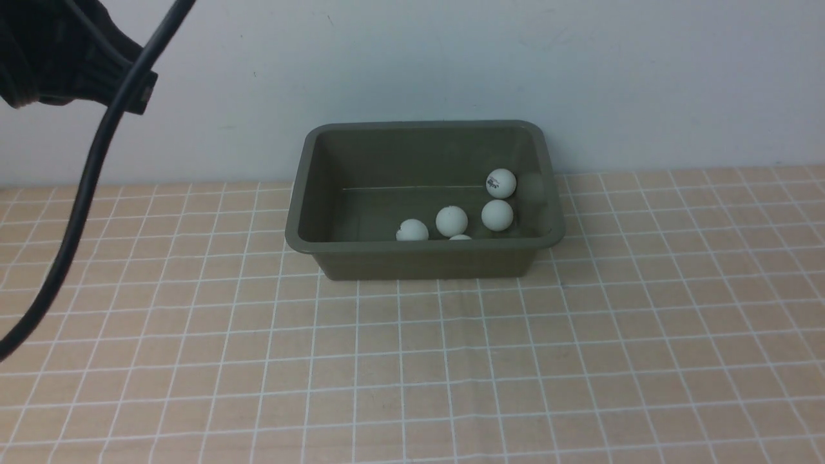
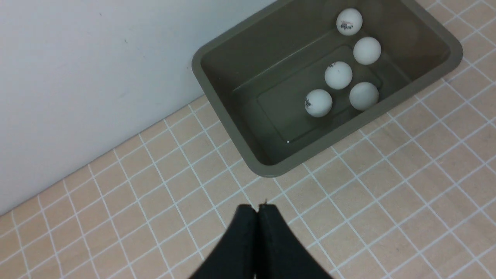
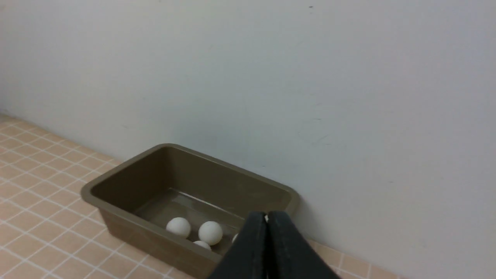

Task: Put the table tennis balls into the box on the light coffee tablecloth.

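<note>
Checked tan tablecloth [image 1: 580, 361] | olive box [image 1: 425, 264] | 5 white balls [image 2: 338, 74]

You see the olive-green box [image 1: 425, 258] on the light coffee tablecloth [image 1: 451, 374], against the wall [image 1: 580, 64]. Five table tennis balls [image 1: 451, 220] lie inside, toward its right. A black cable [image 1: 84, 193] hangs at left.

My left arm [image 1: 58, 58] is matte black with a thick black cable [image 1: 90, 167]; both grippers' fingers [image 2: 267, 240] are smooth black wedges.
</note>
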